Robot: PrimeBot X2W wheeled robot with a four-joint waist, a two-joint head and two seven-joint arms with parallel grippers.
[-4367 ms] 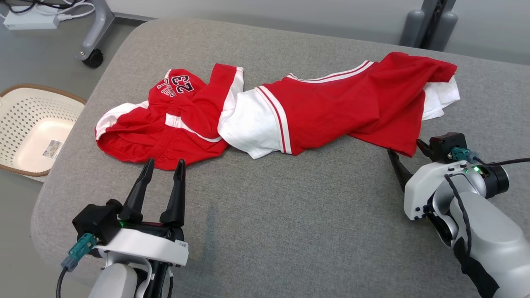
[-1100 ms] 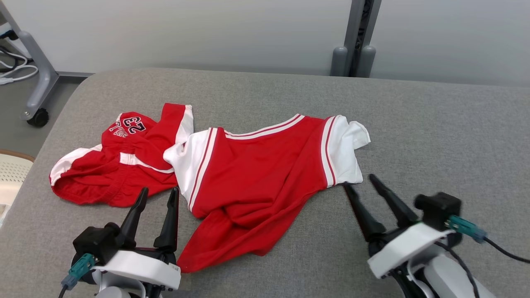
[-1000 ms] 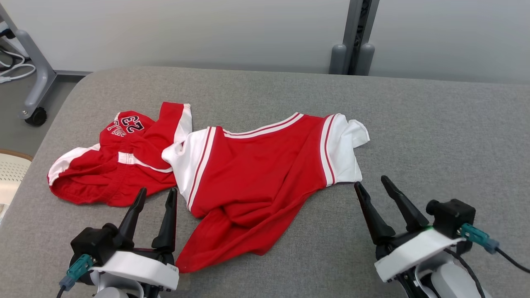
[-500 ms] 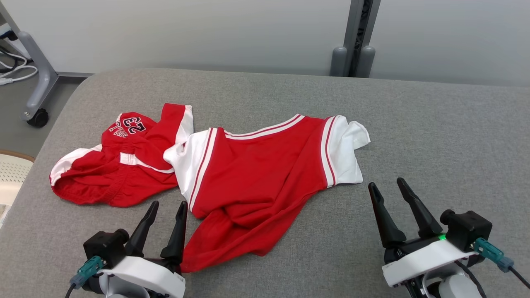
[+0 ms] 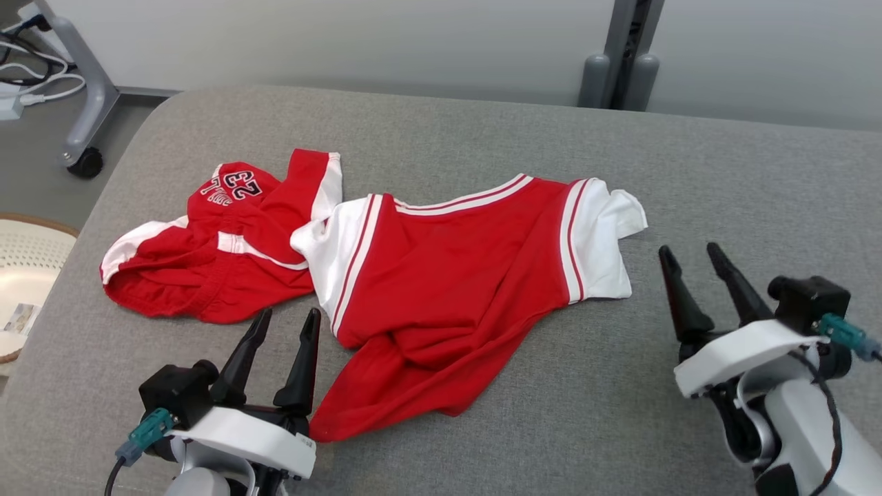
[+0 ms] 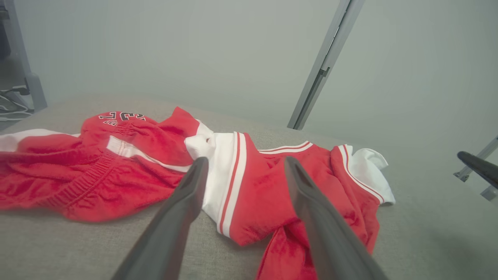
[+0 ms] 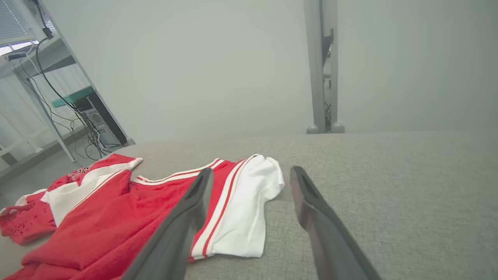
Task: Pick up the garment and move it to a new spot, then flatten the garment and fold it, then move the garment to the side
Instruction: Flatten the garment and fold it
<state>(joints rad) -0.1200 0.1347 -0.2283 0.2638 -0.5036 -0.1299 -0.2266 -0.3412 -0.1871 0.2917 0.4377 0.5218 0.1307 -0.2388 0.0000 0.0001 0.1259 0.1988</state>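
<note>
The red-and-white knit garment (image 5: 427, 275) lies crumpled on the grey fabric-covered table (image 5: 723, 158), with its long axis running crosswise from one gripper to the other. The bunched red end bearing the number 23 sits ahead and to the left of the left gripper (image 5: 289, 315). The white, striped end points toward the right gripper (image 5: 688, 249) and lies just to the left of its fingers. A red flap trails back to just right of the left gripper's body. Both grippers are released, jaws spread, grasping nothing. The left wrist view, along the left gripper (image 6: 246, 161), shows the garment (image 6: 256, 182) with its gathered elastic band, and the right gripper's dark fingertip (image 6: 476, 166) cut off at the edge. The right wrist view, along the right gripper (image 7: 252, 171), shows the garment (image 7: 116, 221) with its numbered end largely hidden by folds. The head view shows a pale perforated basket (image 5: 31, 248) far left of the left gripper, cropped by the frame. The lettering beside the number is too small to read.
</note>
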